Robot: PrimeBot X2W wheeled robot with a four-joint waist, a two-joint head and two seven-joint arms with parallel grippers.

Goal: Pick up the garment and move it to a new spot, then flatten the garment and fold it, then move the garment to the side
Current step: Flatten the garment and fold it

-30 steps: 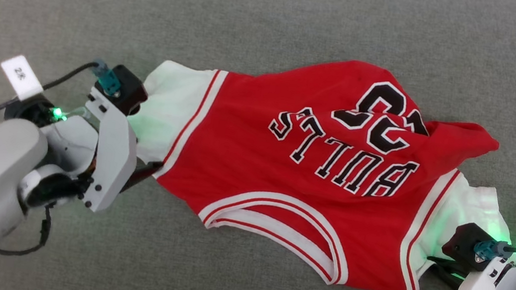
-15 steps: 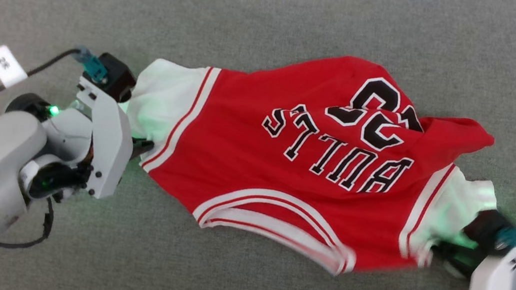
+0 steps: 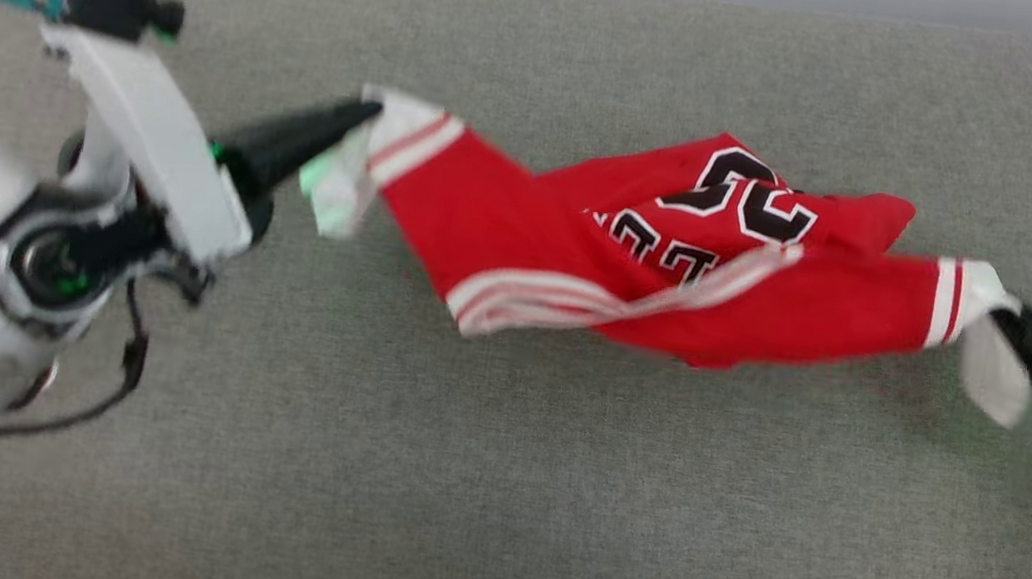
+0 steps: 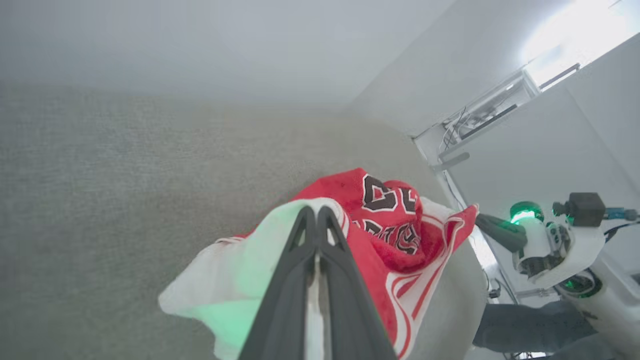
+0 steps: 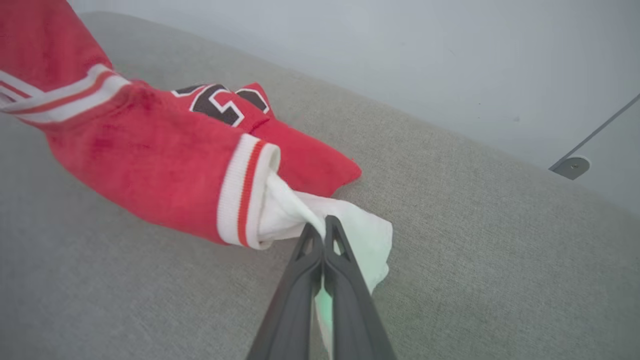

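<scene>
Garment: The garment (image 3: 582, 248), a red jersey with black numbers, hung slung between your two arms above the grey cushion (image 3: 488, 488), bunched and twisted, its chest lettering half buried in folds.
Where it sat: It was raised at both ends; its middle sagged low, and the far red fold looked to rest on the cushion.
Sleeves: The left-side sleeve (image 3: 338, 189) and the right-side sleeve (image 3: 989, 371), both white, drooped from the fingertips that pinched them.
Left gripper: Your left gripper (image 3: 364, 112) was closed tight on the left-side sleeve, fingers pressed together over the cloth.
Right gripper: Your right gripper (image 3: 1001, 319) was likewise clamped, nipping only a small tuck of the right-side sleeve.
Step in hand: By all appearances this was the carry to a new spot, with flattening and folding not yet begun.
How to do it well: You would do best to move both arms together at matched height and pace, wide enough apart to take up the sag so the body clears the cushion rather than drags. Pull no harder than that; the right-hand pinch looked thin and could slip. Set the hem side down first, then draw the sleeves outward, so the cloth lands spread and not heaped.
Surroundings: A pale wall (image 5: 400, 50) stood behind the cushion.
</scene>
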